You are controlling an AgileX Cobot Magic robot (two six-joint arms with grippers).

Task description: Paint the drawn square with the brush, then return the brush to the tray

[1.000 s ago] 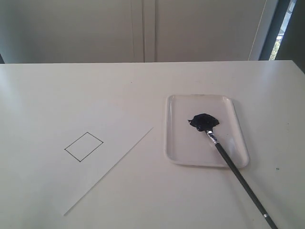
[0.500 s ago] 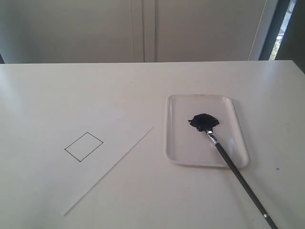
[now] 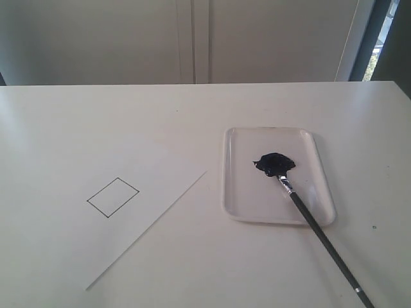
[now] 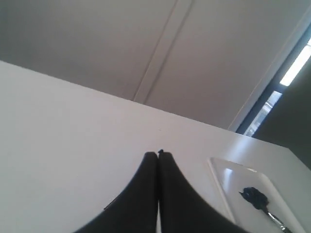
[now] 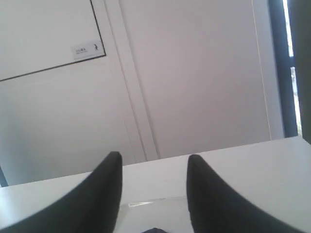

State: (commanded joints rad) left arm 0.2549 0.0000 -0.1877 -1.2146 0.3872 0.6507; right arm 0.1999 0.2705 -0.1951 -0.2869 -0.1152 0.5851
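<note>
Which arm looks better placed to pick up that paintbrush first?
The right. The brush lies on the right side, bristles in the tray, and the right gripper is open. The left gripper is shut.

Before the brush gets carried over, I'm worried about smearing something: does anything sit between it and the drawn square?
Nothing visible does. The brush rests with its bristles in the paint blob on the tray, handle over the rim. Between the tray and the drawn square lie only bare table and the paper sheet.
</note>
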